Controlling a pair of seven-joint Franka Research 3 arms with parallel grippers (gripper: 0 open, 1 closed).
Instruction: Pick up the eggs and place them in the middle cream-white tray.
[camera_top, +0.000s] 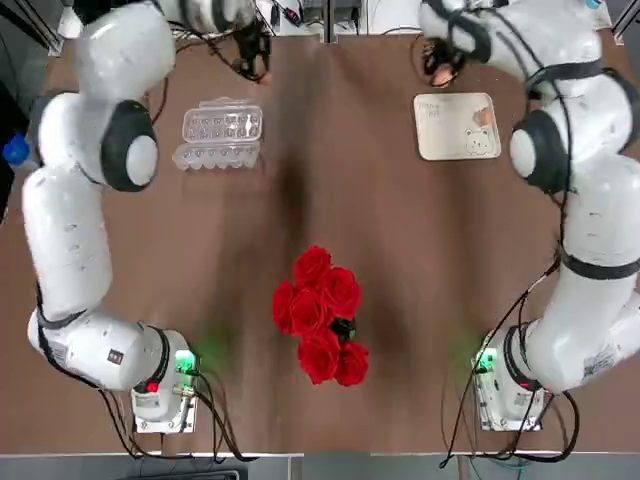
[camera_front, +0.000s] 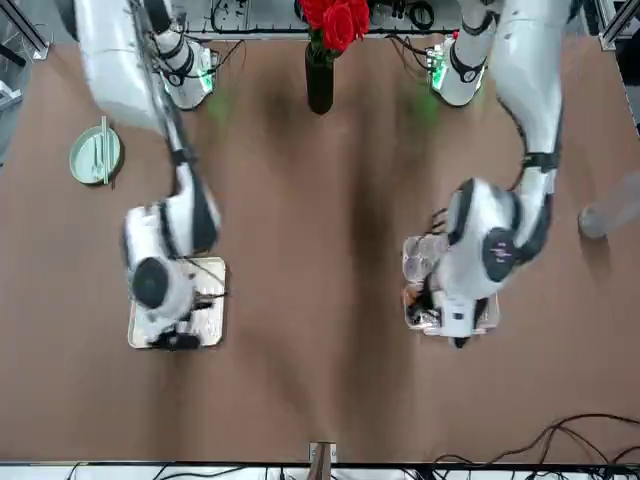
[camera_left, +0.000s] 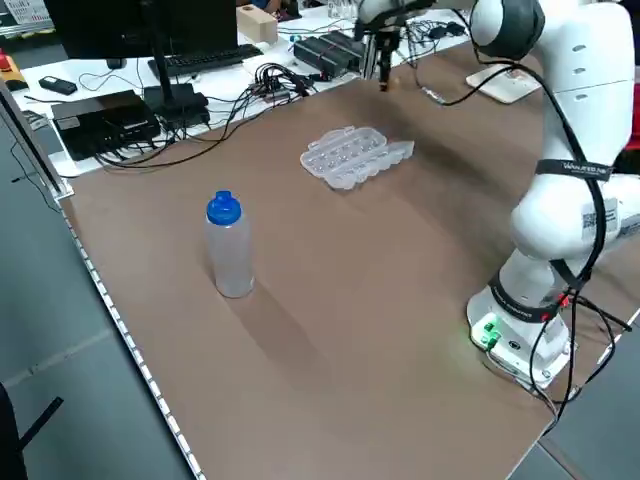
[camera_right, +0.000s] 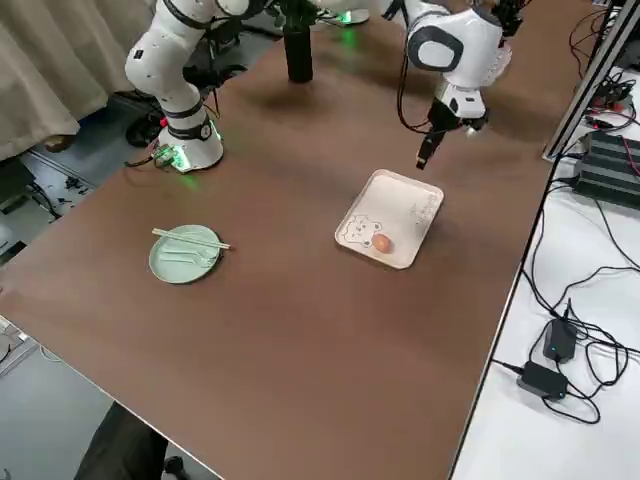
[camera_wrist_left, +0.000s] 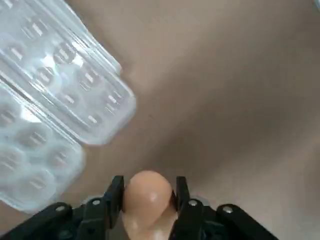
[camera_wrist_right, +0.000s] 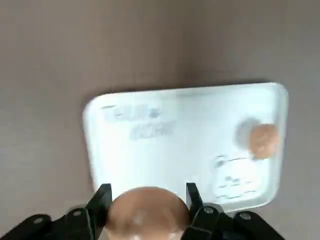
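With your right gripper (camera_wrist_right: 148, 197) pinching one egg (camera_wrist_right: 147, 215) and the tray (camera_wrist_right: 150, 145) just beyond its fingertips, lower gently, clear of the egg already resting there (camera_wrist_right: 263, 141), before releasing.

The egg carton (camera_left: 350, 157) is thin clear plastic, glossy, catching sharp glints on its domed cups. The tray (camera_right: 400, 205) looks smooth with a soft sheen, and the eggs (camera_wrist_left: 148, 192) (camera_wrist_right: 148, 212) smooth, faintly shiny. The table (camera_right: 290, 340) is matt. The curtain (camera_right: 60, 70) is folded cloth; the water bottle (camera_left: 230, 250) is translucent plastic.
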